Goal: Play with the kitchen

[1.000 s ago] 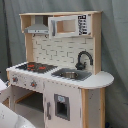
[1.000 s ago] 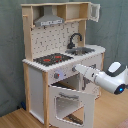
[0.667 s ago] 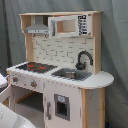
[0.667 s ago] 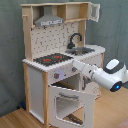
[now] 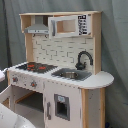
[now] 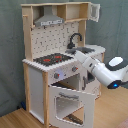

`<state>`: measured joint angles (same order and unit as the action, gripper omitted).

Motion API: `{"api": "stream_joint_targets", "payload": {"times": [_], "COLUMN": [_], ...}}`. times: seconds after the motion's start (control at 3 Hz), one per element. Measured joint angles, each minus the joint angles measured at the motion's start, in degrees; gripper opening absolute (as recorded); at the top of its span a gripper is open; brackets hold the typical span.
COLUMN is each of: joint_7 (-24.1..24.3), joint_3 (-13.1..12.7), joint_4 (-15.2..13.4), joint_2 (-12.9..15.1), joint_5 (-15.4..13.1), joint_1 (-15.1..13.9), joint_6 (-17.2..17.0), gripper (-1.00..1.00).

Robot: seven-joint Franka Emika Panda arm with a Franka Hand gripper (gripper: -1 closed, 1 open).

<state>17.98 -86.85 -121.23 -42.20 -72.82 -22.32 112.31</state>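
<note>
The kitchen [image 5: 60,75] is a tall white and light-wood toy with a black-red stovetop [image 5: 35,66], a steel sink [image 5: 70,75], a black faucet [image 5: 84,59] and a grey hood [image 5: 37,27]. In the second exterior view the kitchen [image 6: 50,75] stands with its windowed oven door [image 6: 70,102] swung open. My white arm [image 6: 107,72] reaches in from the second exterior view's right. My gripper [image 6: 77,62] is above the knob panel [image 6: 62,75], at the countertop's front edge near the sink. It touches no knob.
The upper cabinet door [image 6: 94,11] hangs open at the top right of the second exterior view. A grey curtain [image 6: 10,50] hangs behind the kitchen, above a wooden floor [image 6: 20,120]. Part of the white arm [image 5: 10,117] fills the first exterior view's lower left corner.
My arm has moved up in the second exterior view, bringing the gripper from the knob panel up to the countertop's front edge near the sink. The kitchen has not moved.
</note>
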Motion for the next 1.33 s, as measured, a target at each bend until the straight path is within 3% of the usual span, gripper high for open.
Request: {"api": "stream_joint_targets", "payload": {"times": [0.67,1.33], "joint_7": [-0.04,-0.09], "joint_3": [1.78,5.6], "joint_4": [2.3,4.25], "joint_2": [-0.05,-0.07], "joint_5": [-0.07,-1.07], "joint_1": [3.71,8.37], "joint_6": [-12.23,-23.07], "gripper": [1.0,1.0]}}
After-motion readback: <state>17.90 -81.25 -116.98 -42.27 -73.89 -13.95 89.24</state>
